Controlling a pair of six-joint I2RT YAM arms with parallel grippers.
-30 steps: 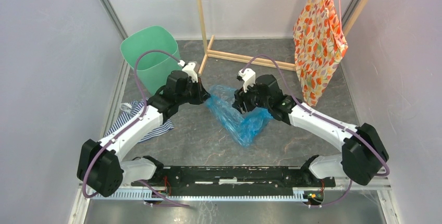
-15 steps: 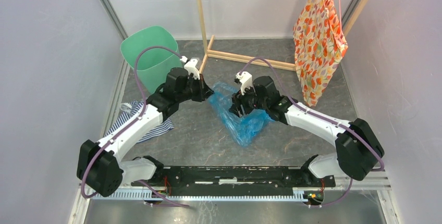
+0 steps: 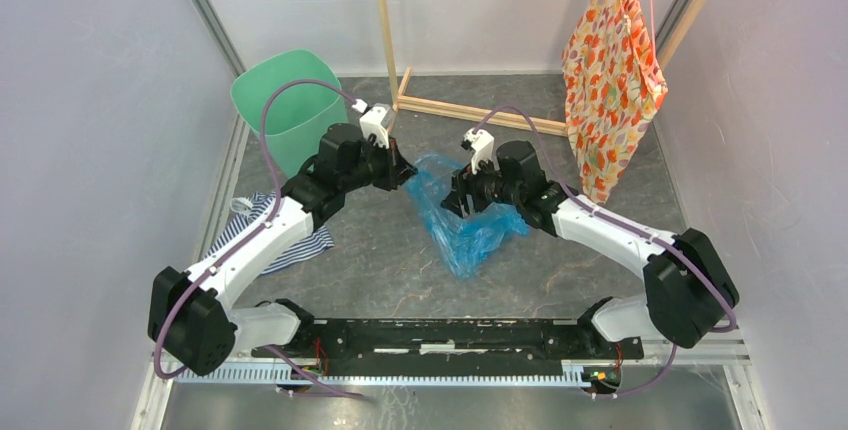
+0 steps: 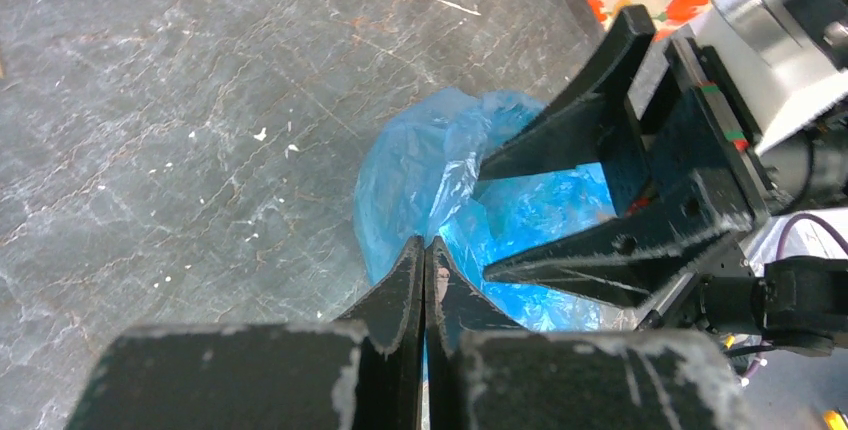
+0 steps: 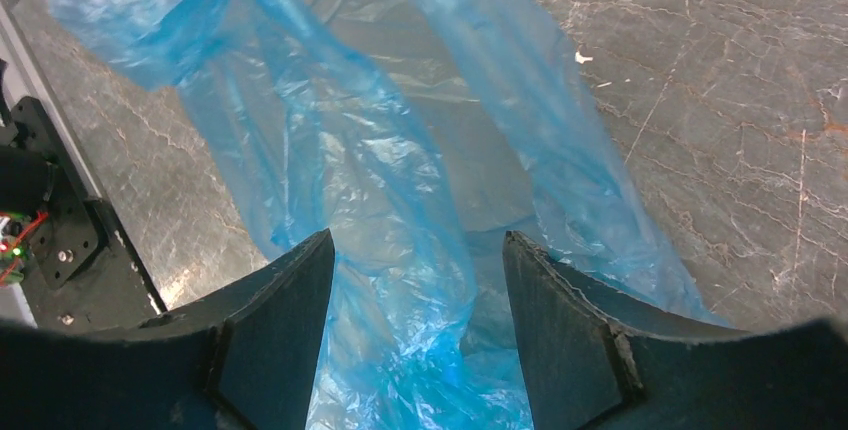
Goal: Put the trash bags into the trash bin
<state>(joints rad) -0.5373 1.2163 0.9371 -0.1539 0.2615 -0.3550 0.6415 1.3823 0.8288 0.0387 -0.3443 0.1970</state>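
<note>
The light-blue trash bag (image 3: 462,222) lies crumpled on the dark floor between my two grippers. My left gripper (image 3: 408,172) is shut on the bag's left edge; in the left wrist view its jaws (image 4: 424,246) are pressed together with blue film (image 4: 420,165) pinched at the tips. My right gripper (image 3: 462,202) is open over the bag; in the right wrist view its fingers (image 5: 300,290) stand wide apart with the bag (image 5: 380,200) between and below them. The mint-green trash bin (image 3: 283,107) stands at the back left, behind the left arm.
A blue-and-white striped cloth (image 3: 250,235) lies under the left forearm. A wooden stand (image 3: 455,108) rises at the back centre. An orange floral fabric (image 3: 610,80) hangs at the back right. Grey walls close in both sides.
My left gripper has moved right and slightly back, pulling the bag's left edge with it. My right gripper has stayed almost in place over the bag, still open.
</note>
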